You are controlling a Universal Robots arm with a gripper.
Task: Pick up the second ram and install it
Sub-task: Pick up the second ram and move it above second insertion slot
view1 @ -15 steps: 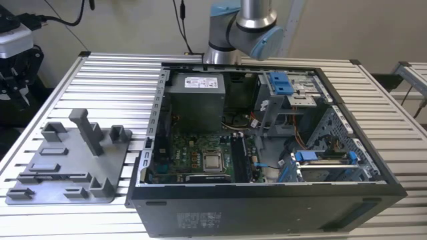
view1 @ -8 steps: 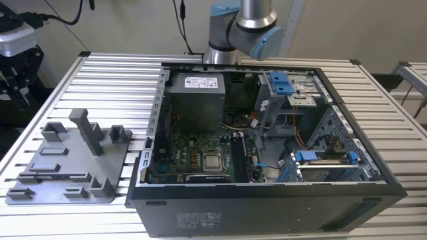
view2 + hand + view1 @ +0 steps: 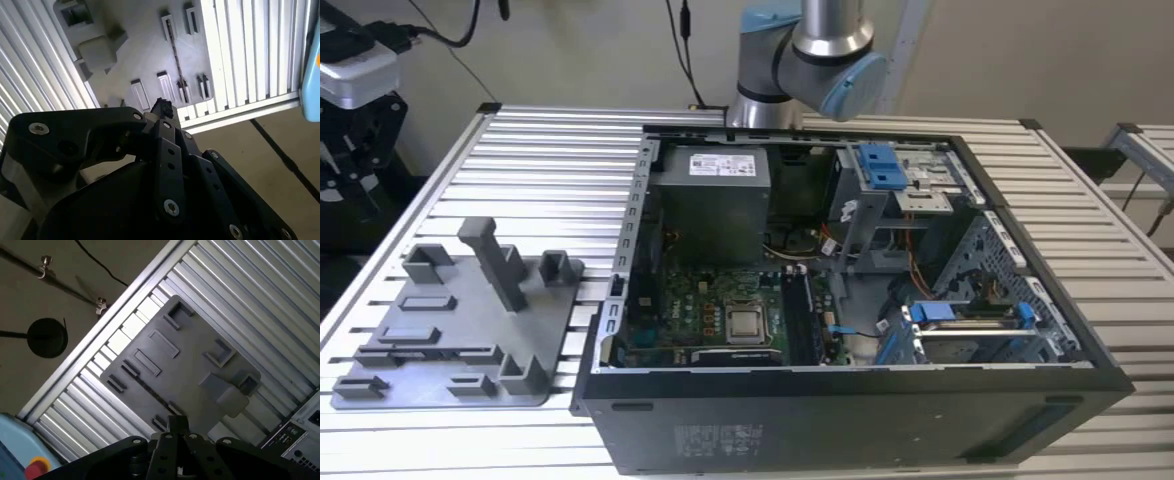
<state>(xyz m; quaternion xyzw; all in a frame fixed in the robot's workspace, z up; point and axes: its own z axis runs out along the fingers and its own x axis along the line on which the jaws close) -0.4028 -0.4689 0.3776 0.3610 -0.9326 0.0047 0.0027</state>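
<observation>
The memory stick (image 3: 174, 55) you are after appears to stand on its long edge in the grey tray (image 3: 135, 55), reading as a thin dark line between small holders. In the first wrist view the stick (image 3: 152, 391) crosses the tray the same way. From this height you cannot make out chips or a label, so treat that reading as likely rather than sure. Your claw (image 3: 162, 106) hangs high above the tray, well apart from the stick, and its fingers look drawn together with nothing between them. The upright post (image 3: 491, 262) rises from the tray near the stick's holders. The tray sits on the slatted table (image 3: 534, 150) just beside the open computer case (image 3: 854, 425), on the exterior view's left, and the arm (image 3: 803, 45) stands behind the case. The risks, as I judge them, start with the fingers: drawn together like this, they would meet the stick's top edge on a descent rather than pass either side of it, and could tip or chip it. You see only the stick's thin edge, so a small sideways error could put a finger on a holder instead. The post looks tall enough to catch the claw's linkages on a slanted approach. A grip taken off centre would let the stick tilt and meet its slot in the case crooked.
</observation>
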